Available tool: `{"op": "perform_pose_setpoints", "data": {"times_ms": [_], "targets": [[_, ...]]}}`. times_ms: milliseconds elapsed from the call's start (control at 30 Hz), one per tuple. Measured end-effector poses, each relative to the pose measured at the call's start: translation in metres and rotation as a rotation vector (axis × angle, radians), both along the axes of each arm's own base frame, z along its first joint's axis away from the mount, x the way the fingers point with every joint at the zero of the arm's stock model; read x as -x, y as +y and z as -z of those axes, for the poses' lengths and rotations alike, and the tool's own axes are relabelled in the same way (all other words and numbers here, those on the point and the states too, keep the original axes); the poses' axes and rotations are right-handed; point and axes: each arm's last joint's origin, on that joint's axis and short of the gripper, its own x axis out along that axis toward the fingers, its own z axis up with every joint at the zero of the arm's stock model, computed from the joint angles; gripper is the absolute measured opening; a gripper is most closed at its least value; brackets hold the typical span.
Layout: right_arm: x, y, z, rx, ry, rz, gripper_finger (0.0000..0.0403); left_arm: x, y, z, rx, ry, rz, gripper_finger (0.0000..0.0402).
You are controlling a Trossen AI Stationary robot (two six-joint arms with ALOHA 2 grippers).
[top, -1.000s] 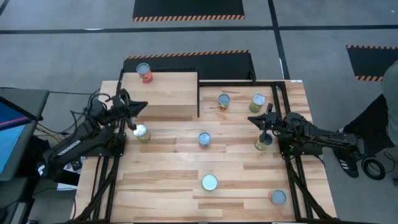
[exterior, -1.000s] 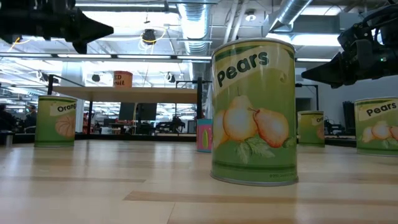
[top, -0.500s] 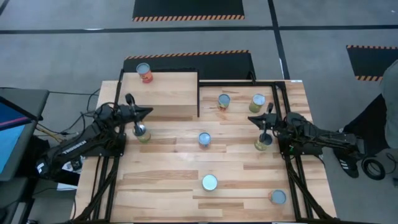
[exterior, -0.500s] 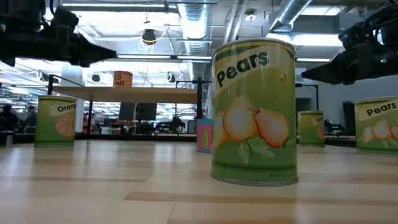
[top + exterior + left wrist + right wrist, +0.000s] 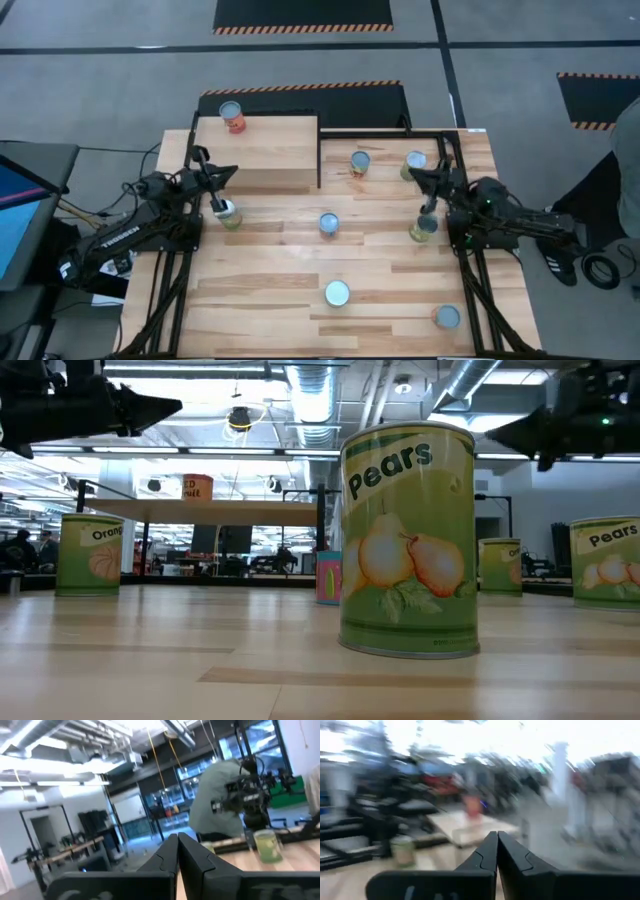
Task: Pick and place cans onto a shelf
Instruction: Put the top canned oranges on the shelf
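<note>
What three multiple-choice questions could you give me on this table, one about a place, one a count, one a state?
1. Where is the reddish-labelled can?
A. On the shelf
B. At the table's front edge
C. In a gripper

2. How many cans stand on the tabletop, off the shelf?
A. Three
B. Seven
C. Ten

3. How is the left gripper?
A. Wide open
B. Shut on a can
C. Shut, holding nothing

Answers:
1. A, since the high view shows it alone on the pale raised platform.
2. B, since seven silver lids can be counted on the planks from above.
3. C, since in the left wrist view its fingers meet with nothing between them.
</note>
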Motion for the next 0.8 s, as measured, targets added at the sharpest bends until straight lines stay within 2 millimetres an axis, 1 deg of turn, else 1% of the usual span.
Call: {"op": "perform_pose_setpoints", "data": {"times_ms": [67, 167, 267, 400, 533, 633, 800], "targets": [[0.001, -0.004, -0.005, -0.096, 0.053, 0.096, 0.0025, 0.0, 0.0, 0.0, 0.002, 0.001, -0.011, 0.0002], [-0.001, -0.01, -0.006, -0.227, 0.18, 0.233, 0.0019, -0.001, 0.002, 0.004, 0.037, 0.028, -0.044, 0.0002], [-0.006, -0.015, -0.012, -0.327, 0.298, 0.293, 0.0025, -0.001, 0.002, 0.005, 0.046, 0.039, -0.05, 0.0002], [-0.016, -0.024, -0.017, -0.44, 0.509, 0.361, 0.0059, -0.001, 0.002, 0.005, 0.044, 0.04, -0.043, 0.0002], [-0.027, -0.035, -0.022, -0.521, 0.714, 0.373, 0.0093, -0.001, 0.002, 0.005, 0.041, 0.04, -0.044, 0.0002], [-0.037, -0.046, -0.027, -0.566, 0.814, 0.385, 0.0114, -0.001, 0.002, 0.005, 0.003, 0.05, -0.056, 0.0002], [-0.053, -0.067, -0.031, -0.579, 0.956, 0.408, 0.014, -0.001, 0.003, 0.005, -0.036, 0.062, -0.094, 0.0002]]}}
